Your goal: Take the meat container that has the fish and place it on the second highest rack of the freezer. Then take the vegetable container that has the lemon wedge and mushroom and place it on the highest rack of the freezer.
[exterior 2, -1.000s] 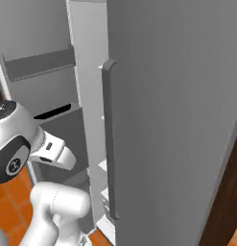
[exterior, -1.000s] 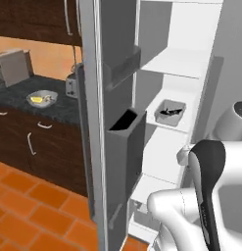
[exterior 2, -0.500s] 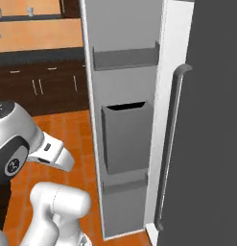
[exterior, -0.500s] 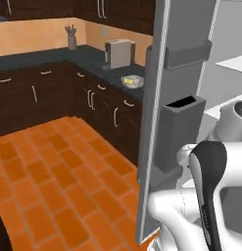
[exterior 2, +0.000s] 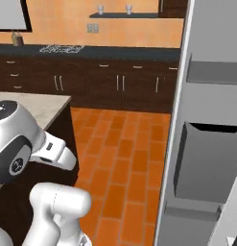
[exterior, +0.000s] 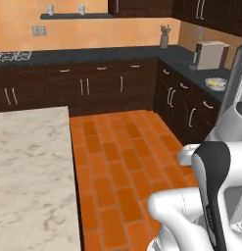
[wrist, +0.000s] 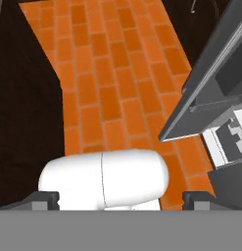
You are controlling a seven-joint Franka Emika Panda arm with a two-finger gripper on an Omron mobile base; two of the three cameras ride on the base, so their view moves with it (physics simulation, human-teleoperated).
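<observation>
**Facing the kitchen, fingers spread wide, nothing in them**

My gripper (wrist: pixel 120 198) points down at the orange brick floor (wrist: pixel 112 93). Its 2 dark tips sit at the far left and far right of the hand view, as wide apart as they go, with nothing between them but floor and a white rounded part of my own body.

In the hand view, the open freezer door (wrist: pixel 205 83) runs as a grey slab along my right side, with a white shelf piece just below it. In the right base view the same door (exterior 2: pixel 206 158) stands on edge at the right, with 2 grey bins on its inner face, one above the other; the lower bin is open at the top and I cannot see into it.

I cannot make out the fish container anywhere.

To my left lies a marble island top (exterior: pixel 32 176). Dark cabinets (exterior: pixel 93 88) under a black counter line the back wall and turn along the right side. On that right run sit a coffee machine, the lemon and mushroom container, and a pot of utensils (exterior: pixel 164 36). A wall shelf (exterior: pixel 73 15) carries 2 small cups, and a stovetop (exterior 2: pixel 60 48) is set in the back counter.

No writing or brand is readable.
</observation>
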